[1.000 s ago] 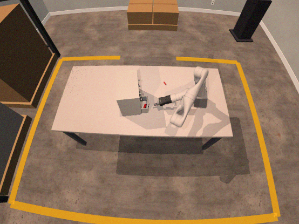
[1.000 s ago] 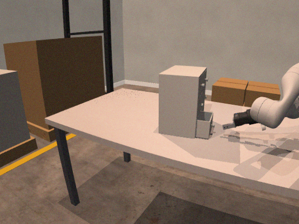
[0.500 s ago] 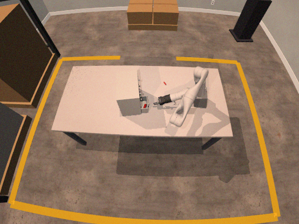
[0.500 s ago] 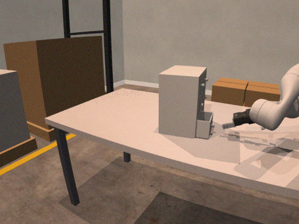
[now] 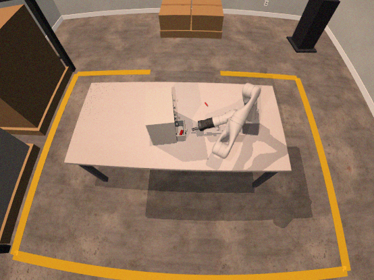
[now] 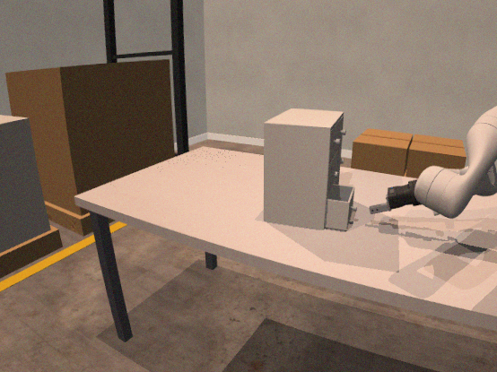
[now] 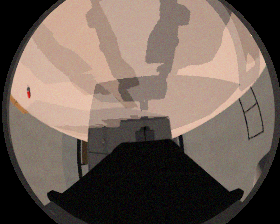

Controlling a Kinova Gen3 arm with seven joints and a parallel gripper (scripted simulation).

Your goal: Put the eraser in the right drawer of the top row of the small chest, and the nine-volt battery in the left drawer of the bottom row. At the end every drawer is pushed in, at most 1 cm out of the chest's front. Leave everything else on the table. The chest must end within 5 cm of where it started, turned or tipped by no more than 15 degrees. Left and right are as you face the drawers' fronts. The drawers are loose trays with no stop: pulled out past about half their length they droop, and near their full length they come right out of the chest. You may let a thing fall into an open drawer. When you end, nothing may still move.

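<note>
gripper: sitting clenched with nothing in it, tips pointing at the chest
open drawer: sticking out just ahead of the tips, bottom row, left one I reckon
nine-volt battery: probably the red thing lying in that drawer, ahead of the tips; too small to swear to
chest: standing upright beyond the drawer
eraser: not showing anywhere around the tool, so I can't tell if it's put away
small red thing: lying on the table off to the tool's side, guessing it's staying
what could go wrong: pushing off-centre could be jamming the tray; pushing too hard or high could be sliding or tipping the chest
</note>
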